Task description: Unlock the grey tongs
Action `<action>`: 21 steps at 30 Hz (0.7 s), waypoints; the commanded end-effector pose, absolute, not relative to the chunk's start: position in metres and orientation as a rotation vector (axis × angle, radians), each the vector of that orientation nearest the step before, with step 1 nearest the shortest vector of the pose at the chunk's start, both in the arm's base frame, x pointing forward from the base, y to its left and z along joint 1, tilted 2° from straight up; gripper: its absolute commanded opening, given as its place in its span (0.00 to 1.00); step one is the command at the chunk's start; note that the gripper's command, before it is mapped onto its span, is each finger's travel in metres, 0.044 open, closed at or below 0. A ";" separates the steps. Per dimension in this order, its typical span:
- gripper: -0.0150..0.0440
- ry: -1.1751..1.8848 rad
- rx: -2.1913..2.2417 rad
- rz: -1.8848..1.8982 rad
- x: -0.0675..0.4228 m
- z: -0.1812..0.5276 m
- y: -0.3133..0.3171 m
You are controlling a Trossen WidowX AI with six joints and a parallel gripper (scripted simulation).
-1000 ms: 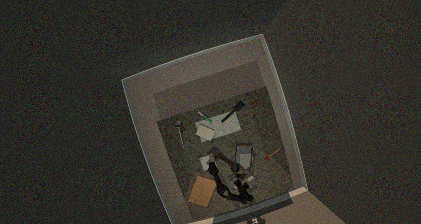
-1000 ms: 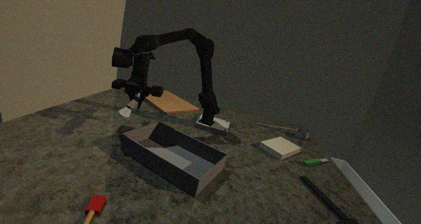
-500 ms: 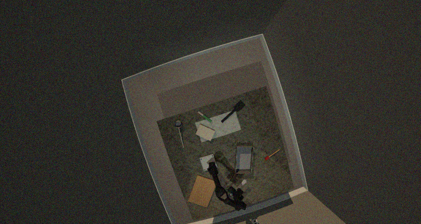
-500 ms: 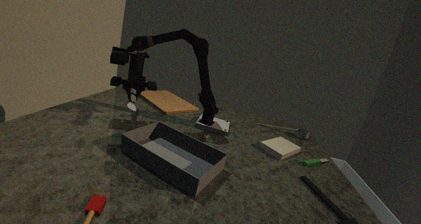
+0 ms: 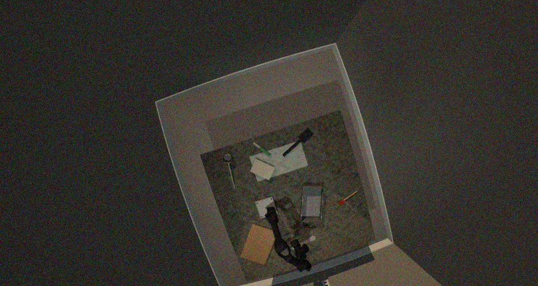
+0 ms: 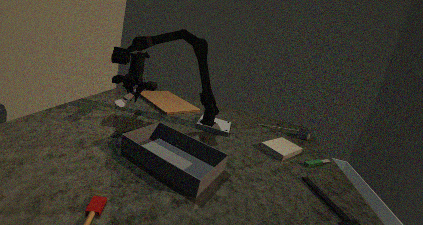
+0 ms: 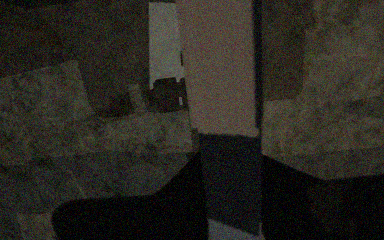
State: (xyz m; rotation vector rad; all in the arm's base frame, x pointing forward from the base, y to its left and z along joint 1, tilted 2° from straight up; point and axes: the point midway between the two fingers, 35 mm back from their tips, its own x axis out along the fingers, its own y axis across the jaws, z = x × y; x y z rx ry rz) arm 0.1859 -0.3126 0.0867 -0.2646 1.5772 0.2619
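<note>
My gripper [image 6: 134, 93] [image 5: 302, 247] is shut on the grey tongs [image 6: 124, 99] [image 5: 311, 238] and holds them above the table top, just beside the wooden board [image 6: 169, 102] [image 5: 257, 244]. The tongs slant down, pale tip lowest. I cannot tell whether their arms are apart. In the wrist view the tongs [image 7: 221, 75] show as a pale bar running up from my dark fingers. The roasting tin [image 6: 166, 169] [image 5: 312, 205] stands apart near the middle of the table, with nothing across it.
The arm's base plate [image 6: 221, 124] [image 5: 262, 207] sits between board and tin. Further off lie a red-headed tool [image 6: 95, 204] [image 5: 342, 201], a white block [image 6: 281, 147] [image 5: 262, 168], a green marker [image 6: 314, 162], a black spatula [image 5: 302, 137], a pale sheet [image 5: 292, 162] and a metal rod tool [image 5: 228, 163]. Walls enclose the table.
</note>
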 end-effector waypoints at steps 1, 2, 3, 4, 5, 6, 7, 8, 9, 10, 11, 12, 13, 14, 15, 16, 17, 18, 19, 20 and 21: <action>0.00 1.588 -0.160 0.147 0.178 0.088 -0.319; 0.00 1.591 -0.127 0.113 0.176 0.088 -0.321; 0.00 1.592 -0.094 0.079 0.173 0.088 -0.322; 0.00 1.593 -0.060 0.045 0.171 0.088 -0.324; 0.00 1.594 -0.027 0.010 0.168 0.088 -0.326; 0.00 1.593 0.006 -0.024 0.166 0.088 -0.327; 0.00 1.593 0.039 -0.058 0.163 0.088 -0.329; 0.00 1.591 0.073 -0.093 0.161 0.088 -0.330; 0.00 1.588 0.106 -0.128 0.158 0.088 -0.332; 0.00 1.586 0.139 -0.162 0.155 0.089 -0.333; 0.00 1.581 0.175 -0.195 0.152 0.088 -0.334; 0.00 1.578 0.209 -0.229 0.150 0.089 -0.336; 0.00 1.574 0.242 -0.263 0.147 0.089 -0.337; 0.00 1.569 0.275 -0.297 0.144 0.089 -0.339; 0.00 1.564 0.308 -0.331 0.142 0.089 -0.340; 0.00 1.559 0.341 -0.365 0.139 0.089 -0.341; 0.00 1.553 0.374 -0.399 0.136 0.089 -0.342; 0.00 1.547 0.407 -0.433 0.134 0.089 -0.344; 0.00 1.540 0.439 -0.468 0.131 0.089 -0.345; 0.00 1.533 0.471 -0.503 0.128 0.089 -0.346; 0.00 1.524 0.504 -0.537 0.125 0.089 -0.348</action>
